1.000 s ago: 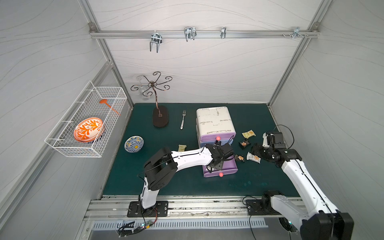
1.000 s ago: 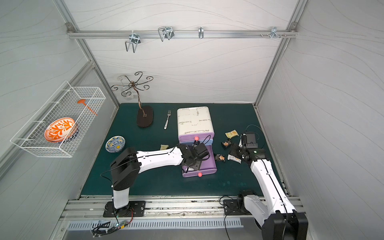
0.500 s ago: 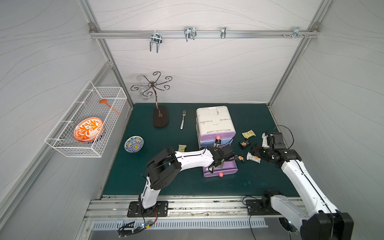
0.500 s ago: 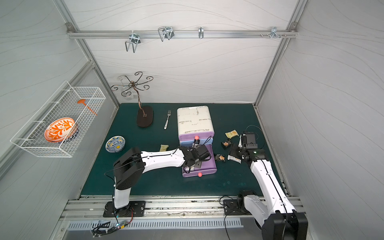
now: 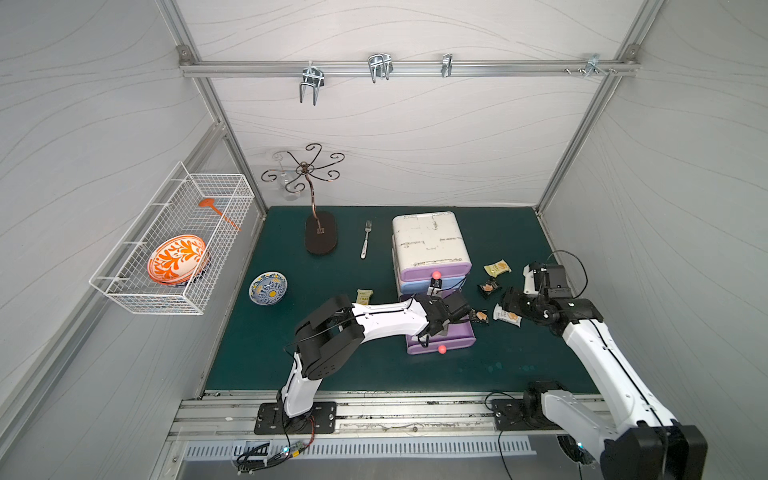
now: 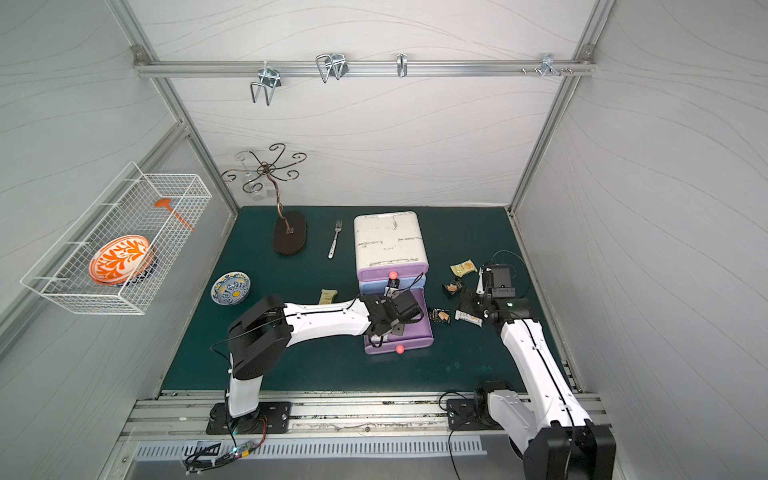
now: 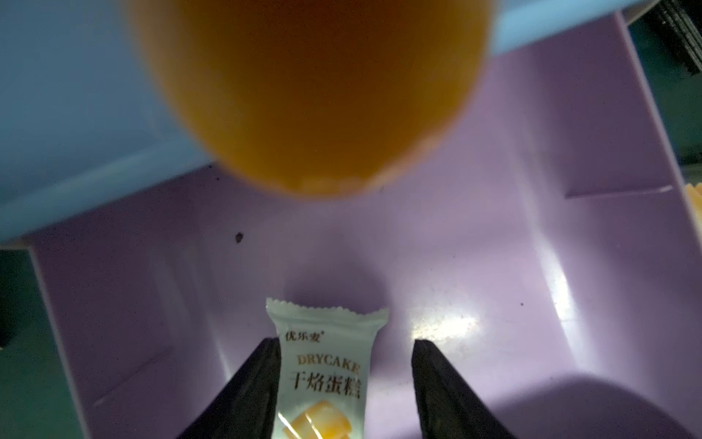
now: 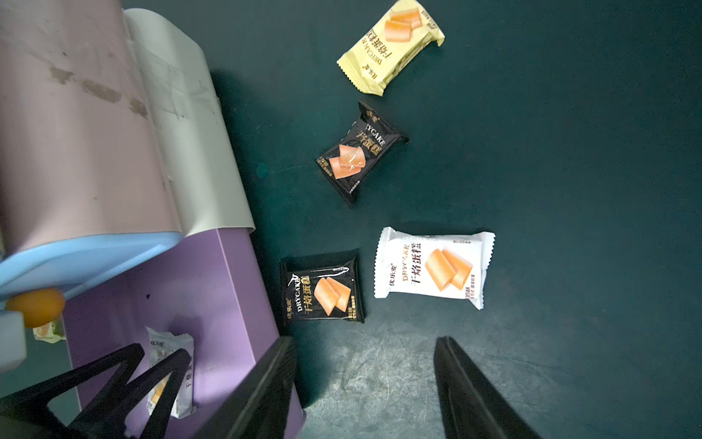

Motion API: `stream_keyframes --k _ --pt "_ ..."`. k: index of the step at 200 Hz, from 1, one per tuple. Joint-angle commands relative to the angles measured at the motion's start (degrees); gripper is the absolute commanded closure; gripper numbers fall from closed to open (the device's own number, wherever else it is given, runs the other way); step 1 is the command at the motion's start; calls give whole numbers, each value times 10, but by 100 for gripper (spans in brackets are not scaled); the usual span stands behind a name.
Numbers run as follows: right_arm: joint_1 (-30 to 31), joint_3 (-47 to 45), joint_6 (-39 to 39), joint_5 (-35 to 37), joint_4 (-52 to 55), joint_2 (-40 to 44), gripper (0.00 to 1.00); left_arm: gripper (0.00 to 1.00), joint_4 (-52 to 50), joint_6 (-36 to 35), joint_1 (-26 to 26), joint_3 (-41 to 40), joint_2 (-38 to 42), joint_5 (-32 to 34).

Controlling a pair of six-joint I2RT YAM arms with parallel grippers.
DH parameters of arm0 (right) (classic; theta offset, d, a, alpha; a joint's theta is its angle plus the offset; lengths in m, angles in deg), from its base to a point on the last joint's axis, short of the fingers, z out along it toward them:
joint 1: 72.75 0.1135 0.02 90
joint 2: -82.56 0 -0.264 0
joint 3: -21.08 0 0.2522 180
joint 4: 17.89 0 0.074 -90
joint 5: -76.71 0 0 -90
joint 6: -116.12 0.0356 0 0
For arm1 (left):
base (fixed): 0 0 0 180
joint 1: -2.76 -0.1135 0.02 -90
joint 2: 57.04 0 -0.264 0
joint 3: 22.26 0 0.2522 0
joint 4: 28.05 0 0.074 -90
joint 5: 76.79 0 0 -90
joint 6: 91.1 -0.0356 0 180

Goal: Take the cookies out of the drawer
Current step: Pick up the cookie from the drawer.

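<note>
Your left gripper (image 7: 345, 342) has sunk into the drawer (image 7: 532, 285), open astride the cookie (image 7: 323, 380) (likely light, slippery): pinch mid-wrapper.

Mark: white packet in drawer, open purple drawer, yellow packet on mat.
white packet (image 7: 326, 365): left wrist view, printed front.
purple drawer (image 7: 494, 266): left wrist view, bare floor.
yellow packet (image 8: 391, 47): right wrist view, wrapper middle.
</note>
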Motion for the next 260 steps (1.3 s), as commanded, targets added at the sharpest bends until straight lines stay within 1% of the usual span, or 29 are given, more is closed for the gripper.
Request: stream_keyframes --k 1,20,51,82,161,198,260 --pt "-3 -3 -7 -4 -1 7 37 39 -43 21 -10 -9 15 -12" --pt "-2 -3 -7 -5 -1 9 37 39 -50 25 -4 -12 33 4" --pt "-3 -4 -7 -4 1 11 36 38 -57 35 6 -18 62 2" --pt "-2 -5 -4 -7 1 13 36 38 -59 45 14 -25 64 -6" --pt "-2 -3 -10 -6 5 18 36 37 -44 65 16 -35 40 -36" --pt "-2 -5 -10 -9 0 14 36 37 -38 64 16 -27 11 -50" --pt "-2 -7 -14 -14 -9 10 36 37 -28 61 14 -15 -21 -49"
